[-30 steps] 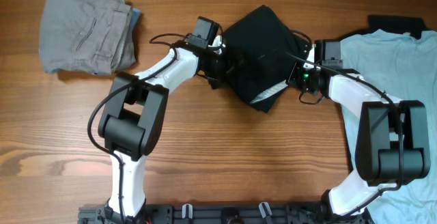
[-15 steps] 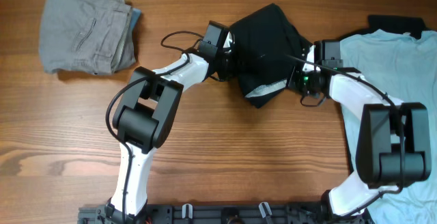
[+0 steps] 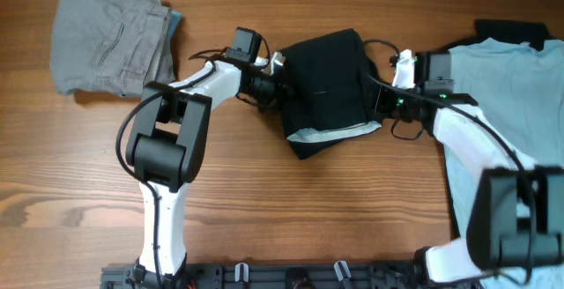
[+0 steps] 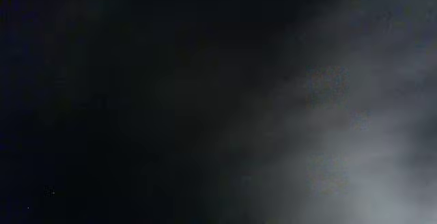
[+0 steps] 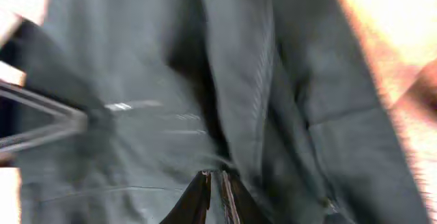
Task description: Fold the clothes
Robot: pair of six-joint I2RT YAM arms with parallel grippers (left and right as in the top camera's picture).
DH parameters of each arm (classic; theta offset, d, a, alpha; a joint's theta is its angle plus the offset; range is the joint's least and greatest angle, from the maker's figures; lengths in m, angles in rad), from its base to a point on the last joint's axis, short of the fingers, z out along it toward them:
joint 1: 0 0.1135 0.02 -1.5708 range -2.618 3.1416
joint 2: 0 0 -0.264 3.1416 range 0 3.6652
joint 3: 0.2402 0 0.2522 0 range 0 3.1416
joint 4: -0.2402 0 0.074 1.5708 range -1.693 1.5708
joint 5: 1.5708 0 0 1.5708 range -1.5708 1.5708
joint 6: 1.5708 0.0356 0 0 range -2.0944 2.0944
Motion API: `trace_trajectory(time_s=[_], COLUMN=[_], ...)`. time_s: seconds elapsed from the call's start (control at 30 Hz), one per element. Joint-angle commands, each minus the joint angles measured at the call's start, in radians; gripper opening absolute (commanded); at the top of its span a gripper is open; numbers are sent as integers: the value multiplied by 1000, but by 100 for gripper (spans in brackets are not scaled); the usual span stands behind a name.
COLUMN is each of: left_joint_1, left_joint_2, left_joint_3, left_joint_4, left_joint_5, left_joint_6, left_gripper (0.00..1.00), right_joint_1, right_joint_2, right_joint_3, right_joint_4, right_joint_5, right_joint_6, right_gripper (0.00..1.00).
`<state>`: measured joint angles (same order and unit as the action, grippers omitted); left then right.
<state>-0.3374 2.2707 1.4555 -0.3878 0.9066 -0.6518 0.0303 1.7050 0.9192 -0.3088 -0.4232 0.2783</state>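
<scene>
Compared with a second ago, the black shorts [image 3: 324,82] are lying squarer on the table [image 3: 264,201], no longer turned as a diamond. The left arm is reaching in from further toward 9 o'clock than it did half a second back.

The shorts are sitting just off the table's centre toward 12 o'clock, with the pale waistband [image 3: 337,133] showing as a strip along their 6 o'clock edge.

The left gripper [image 3: 278,84] is pressing against the shorts' 9 o'clock edge. Its wrist camera is giving only darkness, so I cannot tell how its jaws are standing.

The right gripper [image 3: 381,102] is meeting the shorts' 3 o'clock edge. In the right wrist view its fingertips [image 5: 199,195] are lying almost together, pinching a fold of the dark cloth.

The grey shorts [image 3: 107,42] are resting folded at 10 o'clock, close beside the left arm. The pale blue T-shirt [image 3: 515,104] is spreading flat at 3 o'clock, under the right arm.
</scene>
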Motion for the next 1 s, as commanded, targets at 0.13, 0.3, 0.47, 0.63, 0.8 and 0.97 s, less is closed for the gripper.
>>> trace_trajectory(time_s=[0.13, 0.3, 0.47, 0.63, 0.8, 0.97], left_joint_1=[-101, -159, -152, -99, 39, 263], left_joint_2=[78, 78, 78, 26, -217, -480], left_joint_3=[-43, -43, -43, -42, -3, 50], left_joint_4=[14, 34, 23, -75, -265, -120], left_joint_5=[-250, -367, -366, -339, -338, -340], left_joint_6=[100, 99, 99, 169, 306, 308], left_gripper=[77, 53, 6, 4, 4, 4], right_joint_1=[6, 6, 0, 0, 0, 0], right_joint_2=[206, 217, 178, -15, -322, -477], right_joint_3=[3, 3, 3, 3, 3, 3], right_joint_4=[-6, -5, -57, -206, -283, -268], right_joint_5=[5, 8, -8, -51, -50, -45], right_joint_6=[47, 64, 18, -72, -72, -6], right_gripper=[10, 10, 10, 10, 13, 18])
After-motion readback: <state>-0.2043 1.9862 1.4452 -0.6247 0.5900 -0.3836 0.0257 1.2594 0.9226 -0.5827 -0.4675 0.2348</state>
